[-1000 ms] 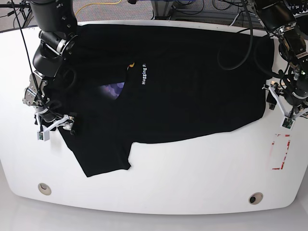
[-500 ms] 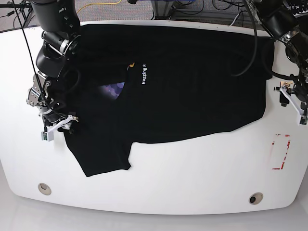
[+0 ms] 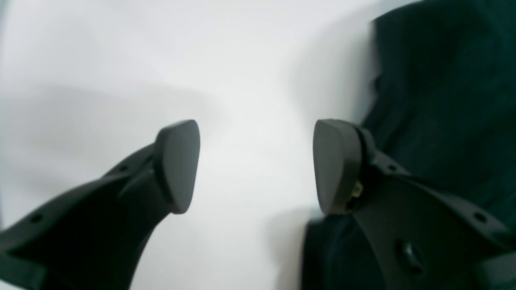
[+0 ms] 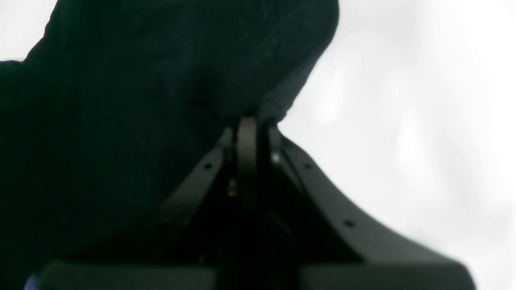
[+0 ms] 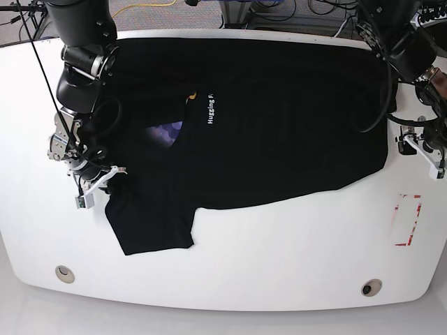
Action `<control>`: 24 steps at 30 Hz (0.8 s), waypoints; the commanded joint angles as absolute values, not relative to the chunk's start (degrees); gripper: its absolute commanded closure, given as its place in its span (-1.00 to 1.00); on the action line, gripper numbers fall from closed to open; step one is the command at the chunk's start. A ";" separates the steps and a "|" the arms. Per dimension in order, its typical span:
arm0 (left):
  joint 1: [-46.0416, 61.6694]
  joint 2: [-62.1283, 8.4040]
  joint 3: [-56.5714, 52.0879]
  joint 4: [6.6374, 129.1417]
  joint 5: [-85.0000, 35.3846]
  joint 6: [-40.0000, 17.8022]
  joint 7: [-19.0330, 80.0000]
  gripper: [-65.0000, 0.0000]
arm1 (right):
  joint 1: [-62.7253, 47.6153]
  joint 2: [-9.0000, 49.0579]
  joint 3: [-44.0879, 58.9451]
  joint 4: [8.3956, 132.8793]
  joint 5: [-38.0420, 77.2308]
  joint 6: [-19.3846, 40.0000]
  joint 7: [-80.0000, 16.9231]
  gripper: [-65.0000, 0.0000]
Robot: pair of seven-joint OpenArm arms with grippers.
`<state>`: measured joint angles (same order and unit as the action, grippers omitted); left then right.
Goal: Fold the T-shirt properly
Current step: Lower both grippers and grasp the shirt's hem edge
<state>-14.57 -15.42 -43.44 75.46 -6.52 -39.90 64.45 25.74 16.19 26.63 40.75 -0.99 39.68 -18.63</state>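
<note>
White and rounded at its corners, the table carries the T-shirt, a black cloth spread across its far half with one sleeve reaching toward the near-left side, a fold at the chest showing a sliver of purple print and the white letters "Hugging F". In the base view's left, the right gripper sits low at the shirt's edge just above that sleeve, its arm coming down from the far-left corner; the right wrist view shows its jaws pressed together with a bunched fold of the black cloth caught between them. A second ago those jaws stood wide beside the cloth, and the sleeve edge has since drawn slightly inward. On the opposite side, the left gripper hovers over bare table just beside the shirt's hem, having pulled outward and down from where it was; the left wrist view shows its two fingers spread well apart with nothing between them, the dark cloth lying off to one side. Near that arm a red-marked rectangle lies on the table, and two round fittings sit along the near edge. Cables trail on the floor beyond the far side.
</note>
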 commanded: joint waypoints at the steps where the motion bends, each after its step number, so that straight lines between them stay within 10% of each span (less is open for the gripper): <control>1: -16.66 -16.57 -43.47 73.54 -7.25 -40.00 62.46 -0.28 | 26.86 16.92 26.59 41.45 -1.01 40.00 -18.95 1.00; 24: -25.89 -11.30 -43.38 60.53 -6.99 -40.00 59.82 -0.59 | 26.77 16.92 26.59 41.45 -1.01 40.00 -18.95 0.99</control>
